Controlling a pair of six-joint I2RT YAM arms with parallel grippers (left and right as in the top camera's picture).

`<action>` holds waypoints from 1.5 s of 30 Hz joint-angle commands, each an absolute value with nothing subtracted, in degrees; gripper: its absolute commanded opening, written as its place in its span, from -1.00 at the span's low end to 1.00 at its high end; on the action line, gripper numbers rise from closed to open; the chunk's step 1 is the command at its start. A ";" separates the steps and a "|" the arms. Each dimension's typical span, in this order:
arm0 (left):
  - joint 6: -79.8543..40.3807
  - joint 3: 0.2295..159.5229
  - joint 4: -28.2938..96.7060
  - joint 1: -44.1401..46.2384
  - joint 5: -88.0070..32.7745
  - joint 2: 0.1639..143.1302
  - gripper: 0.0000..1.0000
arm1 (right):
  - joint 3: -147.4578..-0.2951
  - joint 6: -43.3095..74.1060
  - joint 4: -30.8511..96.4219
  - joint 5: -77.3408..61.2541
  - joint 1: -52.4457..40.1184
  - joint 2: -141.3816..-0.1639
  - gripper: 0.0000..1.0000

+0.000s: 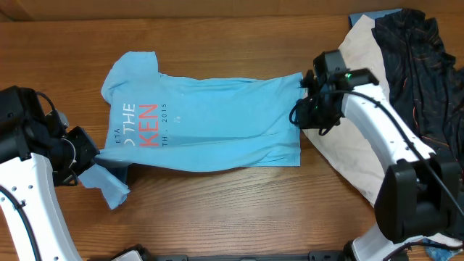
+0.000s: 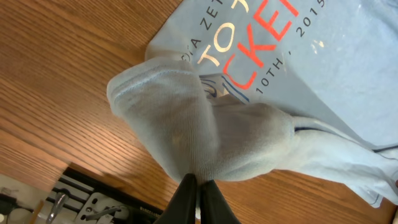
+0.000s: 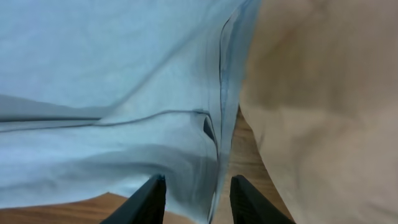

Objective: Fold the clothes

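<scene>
The light blue T-shirt (image 1: 217, 119) of the clothes lies spread across the wooden table, its white and coral lettering (image 1: 141, 123) towards the left. My left gripper (image 1: 90, 170) is shut on the near left sleeve (image 2: 205, 134), which bunches up from the closed tips (image 2: 198, 182). At the shirt's right edge sits my right gripper (image 1: 299, 116). Its jaws stand apart in the right wrist view (image 3: 198, 186), with the shirt's hem (image 3: 214, 155) lying loose between them. A cream garment (image 1: 355, 156) and a black one (image 1: 413, 58) lie to the right.
The cream garment (image 3: 323, 93) lies right beside the blue hem, with a strip of bare wood (image 3: 239, 155) between them. A black mounting rail (image 2: 93, 202) runs along the table's near edge by the left arm.
</scene>
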State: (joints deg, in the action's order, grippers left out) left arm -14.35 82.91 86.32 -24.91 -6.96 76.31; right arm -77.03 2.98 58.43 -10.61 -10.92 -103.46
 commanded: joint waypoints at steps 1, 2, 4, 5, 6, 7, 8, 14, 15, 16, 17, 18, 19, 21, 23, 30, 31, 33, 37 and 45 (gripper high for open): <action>-12.82 82.72 86.26 -25.43 -7.53 76.55 -0.89 | -72.66 2.96 54.57 -12.53 -10.90 -103.70 -0.25; -12.82 82.72 86.26 -25.43 -7.53 76.55 -0.89 | -71.83 2.96 53.76 -12.56 -10.92 -103.70 -0.25; -12.82 82.72 86.26 -25.43 -7.53 76.55 -0.89 | -70.30 2.96 52.01 -12.56 -10.92 -103.77 -0.25; -12.82 82.72 86.26 -25.43 -7.53 76.55 -0.89 | -69.87 2.96 51.40 -12.58 -10.92 -103.79 -0.26; -12.84 82.72 86.24 -25.43 -7.53 76.55 -0.89 | -69.21 2.96 50.37 -12.56 -10.92 -103.79 -0.30; -12.84 82.72 86.24 -25.43 -7.53 76.55 -0.89 | -68.55 2.96 49.15 -12.56 -10.92 -103.79 -0.31; -12.84 82.72 86.21 -25.43 -7.53 76.55 -0.89 | -68.23 2.96 48.42 -12.56 -10.92 -103.81 -0.31; -12.84 82.72 86.19 -25.43 -7.53 76.55 -0.89 | -67.61 2.98 46.15 -12.99 -10.92 -105.56 -0.34; -12.84 82.72 86.19 -25.43 -7.53 76.55 -0.89 | -67.61 2.98 45.89 -13.08 -10.92 -105.95 -0.34; -12.82 82.72 86.15 -25.43 -7.53 76.55 -0.89 | -67.61 2.98 45.43 -13.63 -10.92 -106.56 -0.34; -12.84 82.72 86.13 -25.43 -7.53 76.55 -0.89 | -67.59 2.96 45.25 -13.87 -10.92 -106.76 -0.34; -12.84 82.72 86.13 -25.43 -7.53 76.55 -0.88 | -67.59 2.96 45.01 -13.82 -10.92 -107.26 -0.34; -12.84 82.72 86.13 -25.43 -7.53 76.55 -0.89 | -67.59 2.98 44.82 -13.80 -10.92 -107.53 -0.33; -12.82 82.72 86.15 -25.43 -7.53 76.55 -0.89 | -67.59 2.98 44.16 -13.85 -10.92 -108.20 -0.30; -12.82 82.72 86.15 -25.43 -7.53 76.55 -0.88 | -67.59 2.98 43.66 -13.82 -10.92 -108.92 -0.26; -12.84 82.72 86.11 -25.43 -7.53 76.55 -0.88 | -67.59 2.98 43.53 -16.86 -10.98 -111.90 -0.37; -12.84 82.72 86.11 -25.43 -7.53 76.55 -0.88 | -67.59 2.98 43.51 -16.82 -11.16 -111.96 -0.42; -12.82 82.72 86.11 -25.43 -7.53 76.55 -0.88 | -67.59 3.01 43.24 -16.62 -11.22 -112.01 -0.68; -12.84 82.72 86.11 -25.43 -7.53 76.55 -0.88 | -67.75 4.95 43.22 -15.97 -11.16 -111.87 -0.77; -12.82 82.72 86.02 -25.43 -7.53 76.55 -0.88 | -76.71 7.75 54.85 -8.32 -11.18 -108.16 -0.92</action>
